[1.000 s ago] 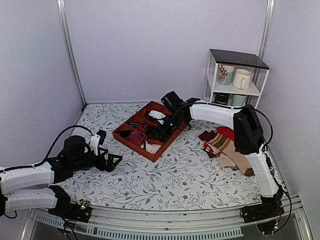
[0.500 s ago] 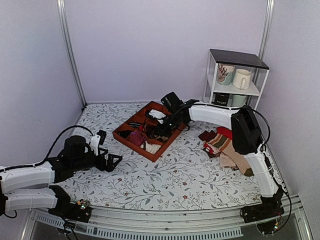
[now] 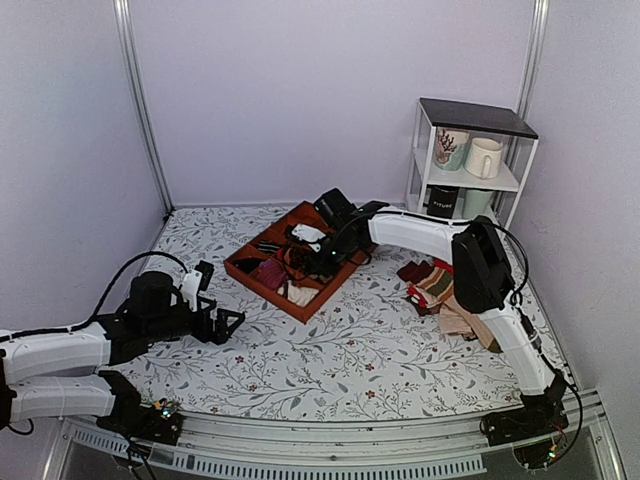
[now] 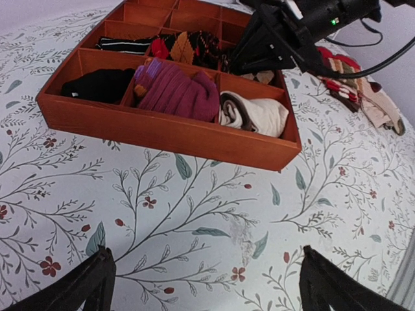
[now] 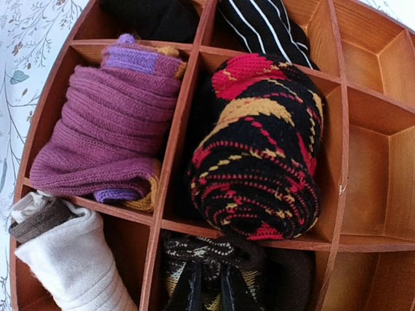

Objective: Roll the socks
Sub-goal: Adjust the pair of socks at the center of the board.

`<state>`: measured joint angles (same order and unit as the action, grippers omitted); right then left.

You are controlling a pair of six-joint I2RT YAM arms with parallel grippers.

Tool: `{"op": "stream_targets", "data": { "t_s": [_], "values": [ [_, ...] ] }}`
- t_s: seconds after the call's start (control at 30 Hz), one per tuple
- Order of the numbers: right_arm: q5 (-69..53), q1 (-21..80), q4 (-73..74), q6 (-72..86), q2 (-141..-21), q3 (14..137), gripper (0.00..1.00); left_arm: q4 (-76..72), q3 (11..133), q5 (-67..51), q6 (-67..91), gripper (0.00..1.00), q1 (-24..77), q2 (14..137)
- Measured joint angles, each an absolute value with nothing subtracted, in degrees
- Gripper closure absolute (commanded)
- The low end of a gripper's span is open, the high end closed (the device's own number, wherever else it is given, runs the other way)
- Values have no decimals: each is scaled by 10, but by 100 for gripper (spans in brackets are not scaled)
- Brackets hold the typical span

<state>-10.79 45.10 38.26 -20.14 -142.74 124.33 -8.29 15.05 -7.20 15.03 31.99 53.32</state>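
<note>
The socks (image 5: pixel 214 249), dark brown with a tan and black pattern, lie bunched in a near compartment of the orange wooden tray (image 5: pixel 165 139). My right gripper (image 5: pixel 211 291) reaches down into that compartment and is shut on the socks, both fingers pinching a fold of the fabric. In the top view the right gripper (image 3: pixel 322 262) is over the tray's (image 3: pixel 262 283) right side. My left gripper (image 3: pixel 228 325) hovers low over the floral tablecloth, left of the tray. In its wrist view the left gripper (image 4: pixel 211 285) is open, with only cloth between the fingers.
Other tray compartments hold a purple roll (image 5: pixel 104 123), a black, red and yellow roll (image 5: pixel 259 149), a white roll (image 5: pixel 71 259) and a black striped sock (image 5: pixel 259 23). A pile of red, striped and beige socks (image 3: pixel 450 295) lies right of the tray. A white shelf with mugs (image 3: pixel 470 160) stands at the back right.
My right gripper has shifted a little left over the tray and closed on the socks. The left arm has not moved.
</note>
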Motion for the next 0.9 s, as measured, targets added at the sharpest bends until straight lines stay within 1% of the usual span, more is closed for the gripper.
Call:
{"op": "stream_targets", "data": {
  "t_s": [0.3,0.37,0.43,0.5,0.6,0.7,0.83,0.9],
  "values": [
    [-96,455,439,-202,-1454,1296,88,-83,151,-73,150,0,320,531],
    [-94,455,451,-202,-1461,1310,86,-83,151,-73,150,1,320,531],
    [-91,456,463,-202,-1468,1324,81,-83,151,-73,150,1,320,532],
    [-86,458,474,-203,-1473,1336,69,-83,151,-73,150,1,320,533],
    [-81,459,480,-200,-1475,1340,59,-83,152,-73,150,0,320,540],
    [-72,460,473,-193,-1473,1338,54,-83,156,-74,150,0,319,545],
    [-75,456,461,-186,-1468,1330,53,-83,163,-73,150,1,319,547],
    [-78,454,456,-182,-1465,1324,50,-83,165,-73,150,1,319,547]
  ]
}}
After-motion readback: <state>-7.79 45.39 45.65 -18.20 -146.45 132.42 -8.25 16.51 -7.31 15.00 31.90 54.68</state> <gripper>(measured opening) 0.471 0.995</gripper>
